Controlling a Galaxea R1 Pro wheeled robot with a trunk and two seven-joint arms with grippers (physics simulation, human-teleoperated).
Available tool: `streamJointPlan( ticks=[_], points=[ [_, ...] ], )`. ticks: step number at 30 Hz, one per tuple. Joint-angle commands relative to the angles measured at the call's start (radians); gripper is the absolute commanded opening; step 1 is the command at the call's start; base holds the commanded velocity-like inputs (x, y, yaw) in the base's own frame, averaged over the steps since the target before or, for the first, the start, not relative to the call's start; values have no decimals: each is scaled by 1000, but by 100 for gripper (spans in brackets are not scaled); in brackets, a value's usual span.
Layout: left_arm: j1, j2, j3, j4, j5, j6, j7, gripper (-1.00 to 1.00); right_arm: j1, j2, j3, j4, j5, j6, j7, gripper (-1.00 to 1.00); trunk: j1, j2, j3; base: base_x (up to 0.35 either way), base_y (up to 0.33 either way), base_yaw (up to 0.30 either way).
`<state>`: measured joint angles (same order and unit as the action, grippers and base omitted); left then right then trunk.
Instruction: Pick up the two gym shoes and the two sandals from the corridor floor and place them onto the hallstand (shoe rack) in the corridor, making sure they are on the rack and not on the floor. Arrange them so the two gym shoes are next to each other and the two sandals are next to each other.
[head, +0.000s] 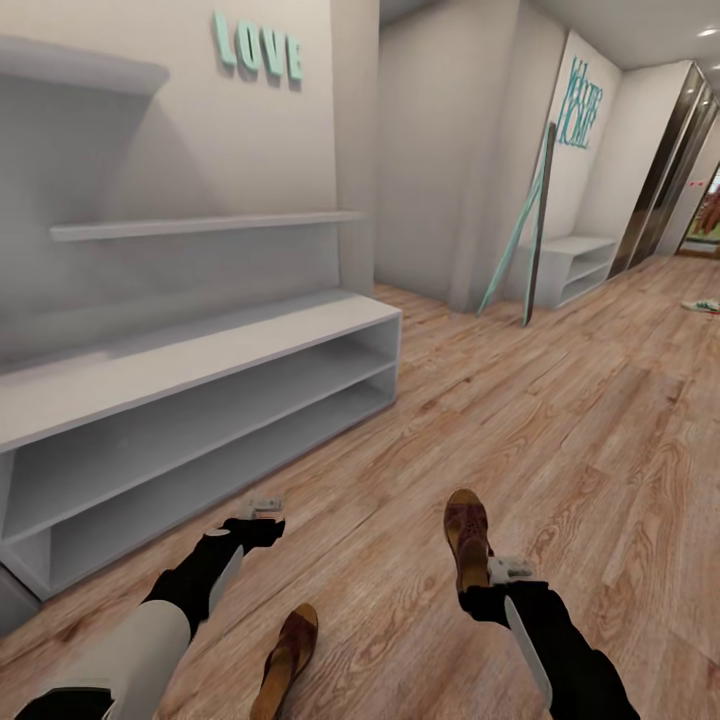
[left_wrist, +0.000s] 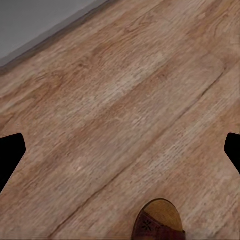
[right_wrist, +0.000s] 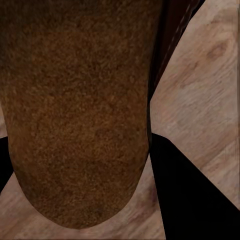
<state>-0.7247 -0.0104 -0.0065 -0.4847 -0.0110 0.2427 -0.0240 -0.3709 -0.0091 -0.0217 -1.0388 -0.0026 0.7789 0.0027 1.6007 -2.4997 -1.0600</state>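
The right gripper (head: 497, 572) holds one sandal by the heel above the corridor floor (head: 560, 420); the right wrist view shows its brown footbed between the dark fingers (right_wrist: 185, 195). The left gripper (head: 262, 507) hovers with jaws wide, the other sandal (head: 288, 655) near it. The hallstand (head: 200, 400) stands left, and a gym shoe (head: 702, 306) lies far down the corridor.

Left gripper (head: 262, 507) hangs low, fingers spread wide, holding nothing. Right gripper (head: 490, 572) low, fingers either side of a sandal (head: 467, 532).
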Motion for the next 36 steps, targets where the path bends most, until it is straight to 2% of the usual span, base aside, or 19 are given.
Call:
streamJointPlan(
  ticks=[1,7,13,16,29,32,34,35,36],
  points=[
    [0,0,-1,-1,-1,6,-2,100,0,0,-2,-17,-3,2,-3,-100,0,-1,-7,0,0,0],
    [1,0,-1,34,-2,-1,-2,100,1,0,-5,-40,-2,-22,-4,-100,3,-2,-40,0,0,0],
    [1,0,-1,63,-1,-62,-2,100,1,0,-5,-43,-1,-147,-4,-100,6,-4,-73,0,0,0],
    [1,0,-1,77,-2,-77,-2,100,1,0,-5,-43,-1,-182,-4,-100,7,-4,-89,0,0,0],
    [1,1,-2,92,-4,-87,-3,100,1,0,-5,-43,-3,-199,-4,-100,13,-7,-161,0,0,0],
    [1,9,-14,129,-32,-102,-3,100,1,0,-4,-43,-4,-199,-4,-100,14,-8,-178,0,0,0],
    [1,13,-29,176,-78,-149,-4,100,1,0,-5,-43,-4,-199,-4,-100,15,-8,-189,0,0,0],
    [1,13,-31,189,-90,-166,-4,100,1,0,-5,-43,-4,-199,-4,-100,15,-9,-194,0,0,0],
    [1,15,-35,219,-114,-208,-4,100,1,0,-5,-43,-4,-199,-4,-100,16,-9,-199,0,0,0]
  ],
)
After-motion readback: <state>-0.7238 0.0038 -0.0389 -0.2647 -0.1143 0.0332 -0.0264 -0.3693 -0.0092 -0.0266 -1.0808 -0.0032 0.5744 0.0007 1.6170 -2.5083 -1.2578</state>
